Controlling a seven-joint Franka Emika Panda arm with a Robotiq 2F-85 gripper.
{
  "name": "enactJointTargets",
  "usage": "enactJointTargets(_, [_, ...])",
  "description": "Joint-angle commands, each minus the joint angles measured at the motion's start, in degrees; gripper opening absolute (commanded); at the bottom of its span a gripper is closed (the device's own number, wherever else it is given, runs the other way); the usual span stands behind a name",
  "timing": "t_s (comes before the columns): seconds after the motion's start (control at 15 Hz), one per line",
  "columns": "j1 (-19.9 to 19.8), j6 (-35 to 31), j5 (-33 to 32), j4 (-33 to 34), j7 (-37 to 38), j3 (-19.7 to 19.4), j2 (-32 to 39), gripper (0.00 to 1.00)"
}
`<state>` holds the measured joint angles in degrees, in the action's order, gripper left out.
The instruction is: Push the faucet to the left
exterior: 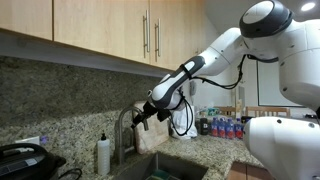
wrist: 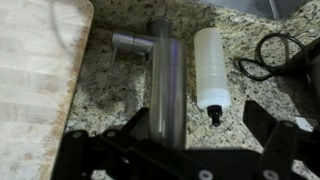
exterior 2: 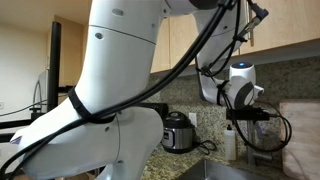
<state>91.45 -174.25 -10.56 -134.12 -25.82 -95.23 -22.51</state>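
The faucet (exterior: 124,128) stands on the countertop (exterior: 215,150) behind the sink (exterior: 168,166), close to the back wall. In an exterior view, a soap bottle (exterior: 103,155) stands just left of the faucet, and a cooker (exterior: 22,160) sits farther left. The gripper (exterior: 140,118) is just right of the faucet's arch, near its top. A cluster of bottles (exterior: 225,127) stands well to the faucet's right. Cabinets (exterior: 100,25) hang above the faucet. In the wrist view, the faucet runs between the gripper's two parted fingers, with a board (wrist: 35,80) to its left.
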Motion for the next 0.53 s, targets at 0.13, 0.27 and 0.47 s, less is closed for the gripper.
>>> enactJointTargets(0.13, [-0.6,-0.8,1.4,-2.2,5.9,3.6,7.7,1.00])
enactJointTargets(0.27, [-0.2,-0.1,1.4,-2.1,7.2,3.7,8.6,1.00])
enactJointTargets(0.47, [0.7,0.8,1.2,-1.6,8.4,3.9,9.8,1.00])
